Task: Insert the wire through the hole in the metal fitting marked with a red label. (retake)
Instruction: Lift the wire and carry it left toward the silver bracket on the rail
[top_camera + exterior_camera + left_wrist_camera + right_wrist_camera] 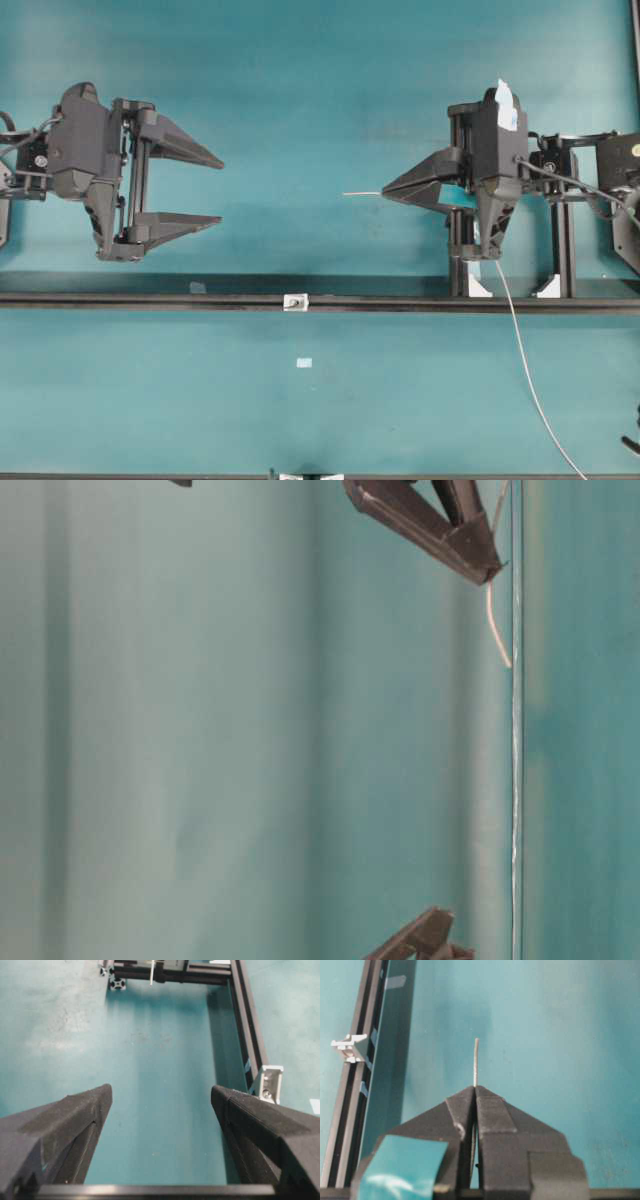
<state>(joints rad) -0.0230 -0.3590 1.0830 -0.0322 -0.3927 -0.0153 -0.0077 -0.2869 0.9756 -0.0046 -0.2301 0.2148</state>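
Right gripper (388, 192) clamped on wire (362, 193), short tip poking straight out toward left gripper (220, 190), parallel to rail (420, 303). Left jaws wide apart. Metal fitting (295, 302) down on rail.

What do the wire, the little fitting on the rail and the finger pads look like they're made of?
The wire: pale grey, thin and slightly bowed, probably a stiff metal strand or coated cord; hard to tell. The metal fitting: silvery-white, matte, with crisp edges, likely cast or machined aluminium. Finger pads of the left tool: black, dull and grainy, seemingly foam or rubber.
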